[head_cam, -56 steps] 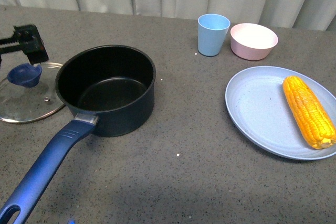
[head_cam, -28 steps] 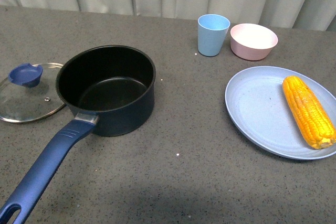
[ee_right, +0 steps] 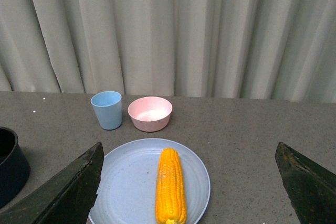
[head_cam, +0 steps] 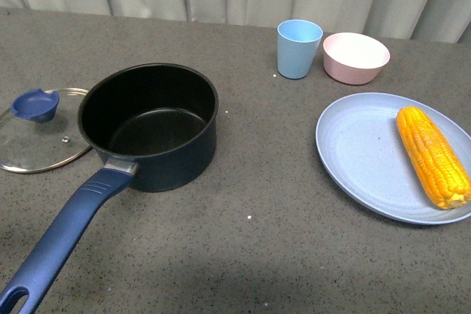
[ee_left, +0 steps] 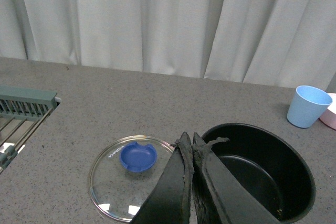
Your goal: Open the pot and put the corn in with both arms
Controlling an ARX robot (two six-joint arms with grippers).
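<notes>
The dark navy pot (head_cam: 151, 126) stands open on the table with its long blue handle (head_cam: 62, 237) pointing toward me. Its glass lid (head_cam: 37, 131) with the blue knob (head_cam: 35, 104) lies flat on the table left of the pot. The yellow-orange corn (head_cam: 433, 156) lies on a pale blue plate (head_cam: 360, 159) at the right. Neither arm shows in the front view. My left gripper (ee_left: 189, 140) is shut and empty, held back on the near side of the lid (ee_left: 128, 177) and the pot (ee_left: 262, 166). My right gripper (ee_right: 189, 182) is open wide, held back on the near side of the corn (ee_right: 170, 184).
A light blue cup (head_cam: 299, 48) and a small pink bowl (head_cam: 355, 57) stand at the back, behind the plate. A green rack (ee_left: 23, 106) shows at the table's edge in the left wrist view. A curtain hangs behind the table.
Two seconds ago my left gripper stood over the lid's knob at the far left of the front view; it has since pulled out of that view. The lid, pot and corn have not moved.
</notes>
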